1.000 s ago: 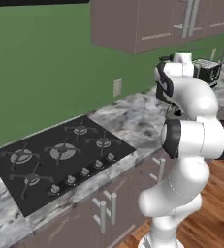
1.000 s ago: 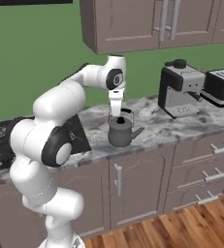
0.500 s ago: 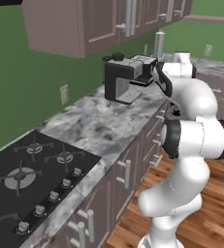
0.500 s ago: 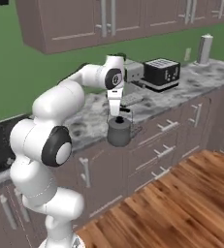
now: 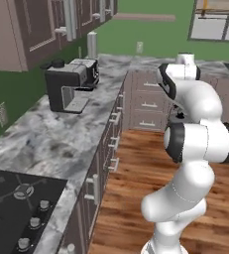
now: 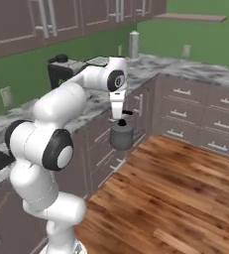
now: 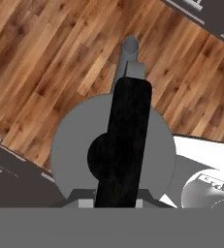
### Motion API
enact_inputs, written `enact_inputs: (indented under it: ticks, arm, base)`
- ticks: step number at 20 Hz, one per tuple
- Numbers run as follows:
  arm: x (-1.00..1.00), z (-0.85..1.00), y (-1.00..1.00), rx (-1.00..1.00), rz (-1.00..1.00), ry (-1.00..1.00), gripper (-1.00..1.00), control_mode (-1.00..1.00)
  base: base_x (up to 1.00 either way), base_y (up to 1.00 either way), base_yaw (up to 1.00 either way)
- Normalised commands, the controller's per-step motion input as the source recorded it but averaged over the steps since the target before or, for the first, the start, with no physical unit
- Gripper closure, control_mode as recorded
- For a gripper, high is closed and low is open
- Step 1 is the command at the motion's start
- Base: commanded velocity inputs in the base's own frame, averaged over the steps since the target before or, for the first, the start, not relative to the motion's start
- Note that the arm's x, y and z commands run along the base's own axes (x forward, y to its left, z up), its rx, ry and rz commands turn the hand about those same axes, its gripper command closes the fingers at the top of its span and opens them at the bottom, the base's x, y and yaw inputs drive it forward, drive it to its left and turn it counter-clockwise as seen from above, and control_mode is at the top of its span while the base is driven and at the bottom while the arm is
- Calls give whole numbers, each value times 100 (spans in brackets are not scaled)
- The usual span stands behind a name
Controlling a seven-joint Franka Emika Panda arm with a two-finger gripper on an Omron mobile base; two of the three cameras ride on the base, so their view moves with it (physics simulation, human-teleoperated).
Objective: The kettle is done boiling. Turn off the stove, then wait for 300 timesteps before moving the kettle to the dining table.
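While the arm hangs out over open floor, here's the rundown, nearest stuff first:

Tool: the tool points straight down from the wrist in the right base view; it's closed around the black handle of the kettle, so it's got hold of it; can see the fingertips themselves, either side of the handle at the bottom of the hand view

Kettle: the kettle dangles off the tool, upright, in mid-air beside the cabinet fronts and touching nothing else; from the hand view it's a grey round body with a dark lid knob under the handle, and the spout sticks out away from the camera

Floor: brown wooden floor right below the kettle; same planks fill the middle of the room

Stove: the stove sits at the bottom left of the left base view, black glass with grey burners and small silver knobs along its near edge; well apart from the kettle

Bench: grey marble bench runs from the stove to the far corner, brown drawers underneath

Coffee machine: a dark coffee machine stands farther along the bench by the green wall

Far end: upper cabinets on the wall; a window at the far right
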Motion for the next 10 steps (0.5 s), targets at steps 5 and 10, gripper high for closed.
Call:
enact_inputs:
  ticks: [5, 10]
  arm:
    - [0, 0, 0, 0, 0, 0, 100, 100]
    - [0, 0, 0, 0, 0, 0, 100, 100]
  base:
    - [0, -2, -56]
    - [0, -3, -55]
